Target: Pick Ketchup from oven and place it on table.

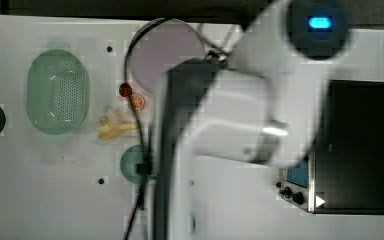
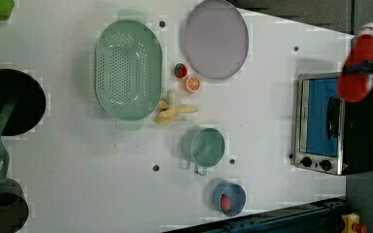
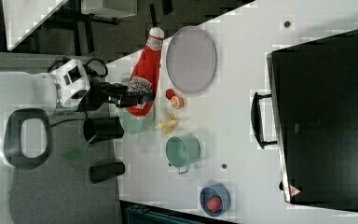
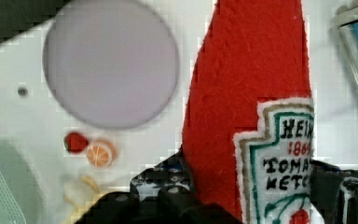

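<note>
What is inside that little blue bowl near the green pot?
The blue bowl holds one small red thing, roundish; what it is cannot be told. The same red thing sits in it in the right view. Whatever lies beneath it on the bowl's floor is covered.
</note>
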Motion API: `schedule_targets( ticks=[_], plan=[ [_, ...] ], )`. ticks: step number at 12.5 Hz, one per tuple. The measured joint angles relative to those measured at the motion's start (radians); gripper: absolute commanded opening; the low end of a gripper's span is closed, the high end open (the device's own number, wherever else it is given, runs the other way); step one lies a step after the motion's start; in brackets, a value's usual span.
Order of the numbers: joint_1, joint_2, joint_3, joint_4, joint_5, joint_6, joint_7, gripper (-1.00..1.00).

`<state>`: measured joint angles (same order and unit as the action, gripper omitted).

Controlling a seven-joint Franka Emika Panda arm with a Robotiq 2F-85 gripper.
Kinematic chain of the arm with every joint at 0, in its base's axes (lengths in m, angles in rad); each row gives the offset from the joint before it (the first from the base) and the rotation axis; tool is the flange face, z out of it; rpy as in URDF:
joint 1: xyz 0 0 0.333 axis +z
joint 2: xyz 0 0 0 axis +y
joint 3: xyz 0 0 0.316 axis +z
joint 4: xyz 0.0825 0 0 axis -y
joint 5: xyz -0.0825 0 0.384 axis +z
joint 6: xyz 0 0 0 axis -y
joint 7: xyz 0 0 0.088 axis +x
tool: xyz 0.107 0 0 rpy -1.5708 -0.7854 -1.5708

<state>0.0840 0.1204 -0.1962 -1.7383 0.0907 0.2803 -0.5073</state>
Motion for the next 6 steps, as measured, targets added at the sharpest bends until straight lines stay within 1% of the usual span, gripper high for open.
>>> schedule_targets(
  ticks=[1, 3, 4, 6],
  plan=[
    [0.018, -0.002, 0.019, -0.049, 0.000, 0.015, 0.002, 0.29],
    [0.034, 0.002, 0.059, -0.157, -0.014, 0.047, 0.051, 0.29],
    [0.050, 0.011, 0.059, -0.211, -0.031, 0.099, 0.061, 0.29],
    [0.059, 0.041, 0.067, -0.311, -0.039, 0.184, 0.080, 0.29]
  ],
)
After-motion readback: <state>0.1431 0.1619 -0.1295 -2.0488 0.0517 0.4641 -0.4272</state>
